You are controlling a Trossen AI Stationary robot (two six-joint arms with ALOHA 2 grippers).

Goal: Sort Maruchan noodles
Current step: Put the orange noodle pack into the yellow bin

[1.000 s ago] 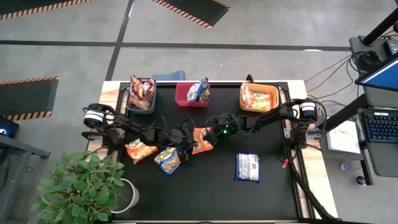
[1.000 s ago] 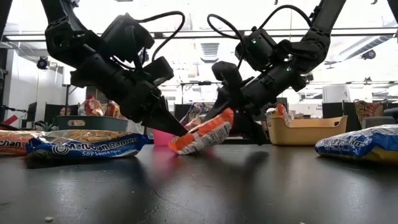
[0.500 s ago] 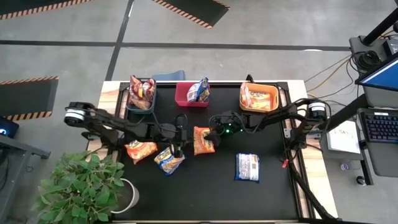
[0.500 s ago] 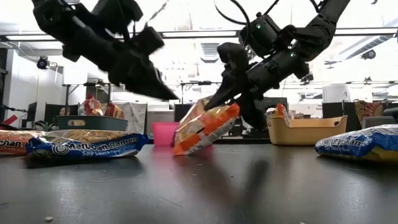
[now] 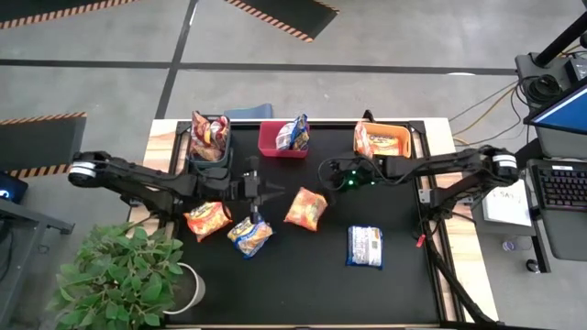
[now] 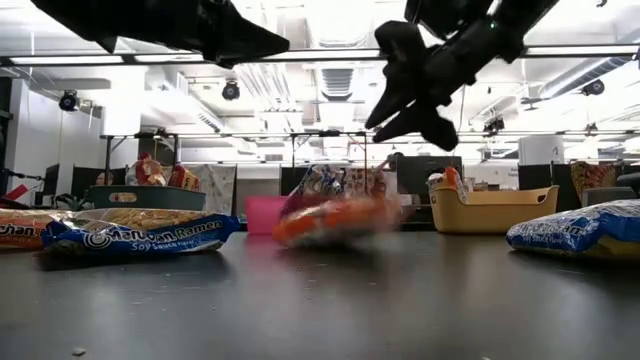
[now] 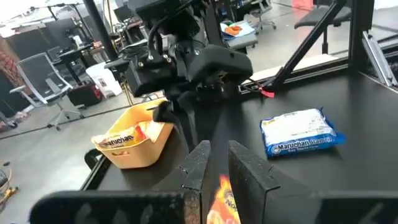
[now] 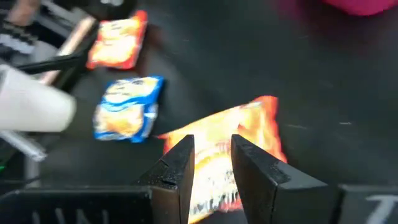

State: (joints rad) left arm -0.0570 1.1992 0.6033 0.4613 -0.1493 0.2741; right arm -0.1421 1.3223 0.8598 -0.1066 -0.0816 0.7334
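Observation:
An orange noodle packet [image 5: 305, 208] lies on the black table between my two grippers, and no gripper touches it; in the low view it [image 6: 335, 220] shows blurred, on the tabletop. My left gripper [image 5: 268, 192] hangs above the table to the packet's left, slightly open, with nothing in it [image 7: 217, 163]. My right gripper [image 5: 323, 174] hangs above and behind the packet, fingers slightly apart and empty [image 8: 211, 158]. Another orange packet [image 5: 208, 220], a blue-and-yellow packet [image 5: 249, 236] and a silver-white and blue packet [image 5: 365, 246] lie flat on the table.
Along the far edge stand a dark grey bin [image 5: 208, 147], a red bin [image 5: 275, 142] and an orange bin [image 5: 390, 142], each with packets in it. A potted plant [image 5: 119, 275] stands on the table's near left corner.
Both grippers have risen from the table, the left drawing back toward the left edge, the right toward the right edge. The orange packet, tipped up on its lower end in the right gripper half a second ago, has come out of the fingers and fallen flat on the table.

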